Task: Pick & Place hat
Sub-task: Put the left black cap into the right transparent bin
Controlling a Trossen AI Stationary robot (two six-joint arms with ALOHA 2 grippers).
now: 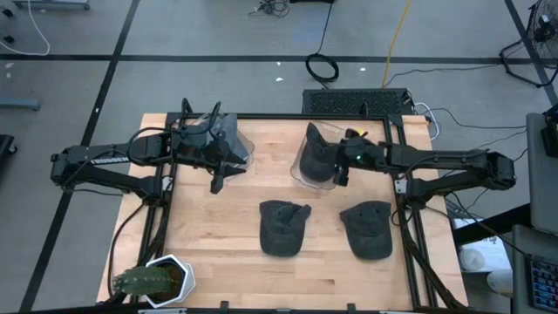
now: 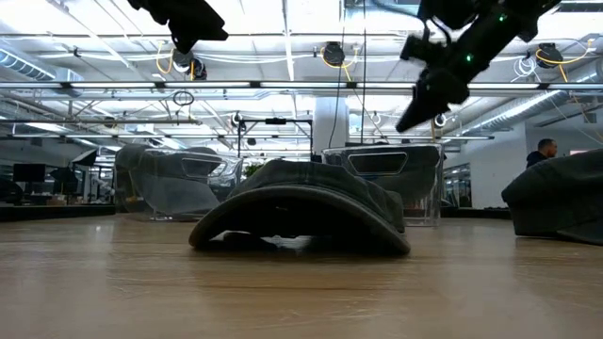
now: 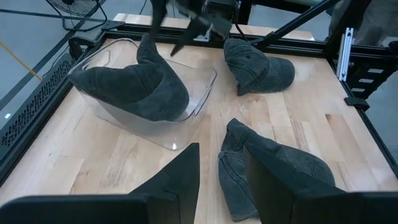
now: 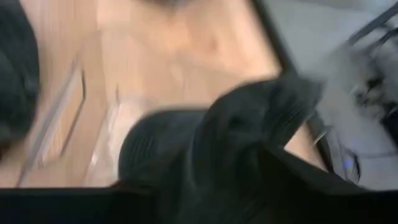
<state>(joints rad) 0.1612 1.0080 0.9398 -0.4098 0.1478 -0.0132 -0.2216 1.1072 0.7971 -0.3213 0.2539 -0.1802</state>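
The wooden table (image 1: 227, 262) carried two clear plastic bins and several dark grey hats. The right-hand bin (image 1: 307, 177) stood toward the far middle of the table and served as the landmark. Inside it sat a hat (image 1: 319, 155), slumped against the wall with its brim pointing up, as the left wrist view (image 3: 140, 87) also showed.

The right gripper (image 1: 342, 173) hung just above that bin's right edge, over the hat in the bin. Its fingers stood apart, with nothing clamped between them; in the low view (image 2: 426, 102) they pointed down above the bin (image 2: 384, 179) and were clear of the hat. The right wrist view was blurred and showed dark fabric close under the camera.

The left gripper (image 1: 218, 181) hovered well to the left of the landmark bin, just on the near side of the second bin (image 1: 234, 144). Its fingers (image 3: 180, 180) were parted with a gap between them and held nothing.

Two more hats lay on the bare table on the near side of the landmark bin. The middle hat (image 1: 283, 227) lay just toward the front from the bin, brim pointing away from it; it filled the centre of the low view (image 2: 301, 217). The right hat (image 1: 368, 228) lay near the front right of the bin, close to the table's frame. A potted plant in a white pot (image 1: 166, 281) stood at the front left corner, well away from the bin.
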